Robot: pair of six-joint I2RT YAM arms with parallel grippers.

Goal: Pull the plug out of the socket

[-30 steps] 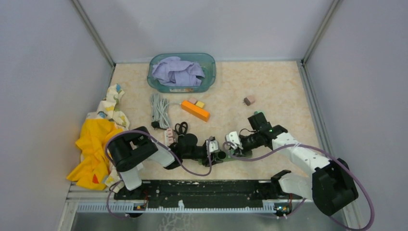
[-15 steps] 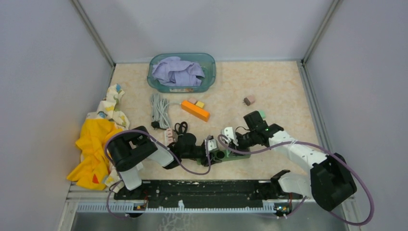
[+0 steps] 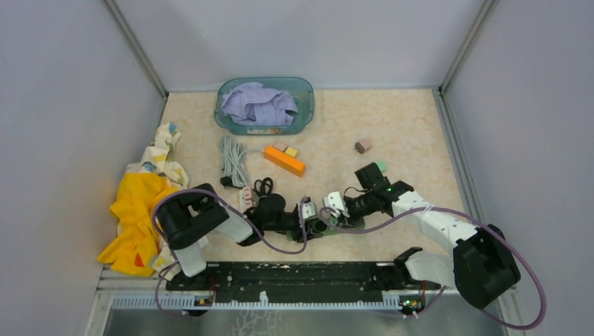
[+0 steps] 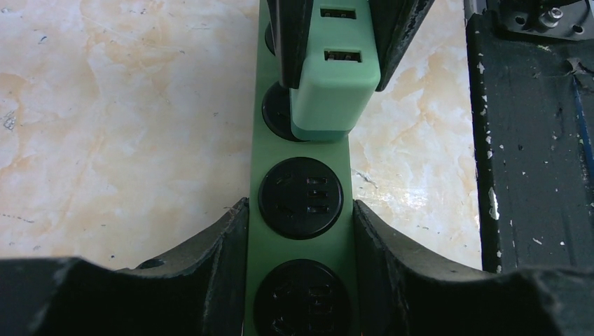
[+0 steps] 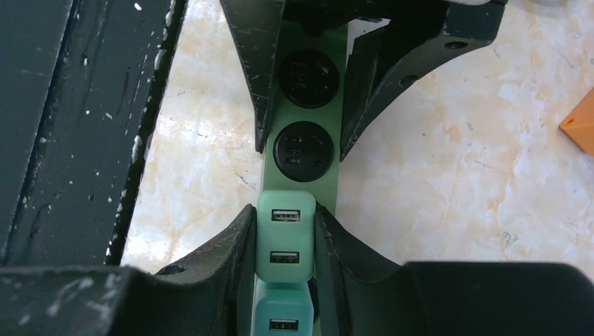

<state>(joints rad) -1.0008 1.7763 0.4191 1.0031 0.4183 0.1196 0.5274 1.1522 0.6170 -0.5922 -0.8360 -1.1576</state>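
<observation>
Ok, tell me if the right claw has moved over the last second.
Yes. The right claw has shifted slightly left in the top view, nearer the orange block, shut on the green plug.

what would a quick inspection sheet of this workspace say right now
surface: marbled tabletop, no spills seen
job's things: green plug held over green power strip, out of the socket
clutter: teal tub holding lilac cloth, yellow cloth, orange block, small cube
grippers: left gripper clamps the strip's sides; right gripper shut on the plug
cables: grey coiled cord lying loose; purple arm cables looping over the table
surroundings: grey walls, black rail at near edge
</observation>
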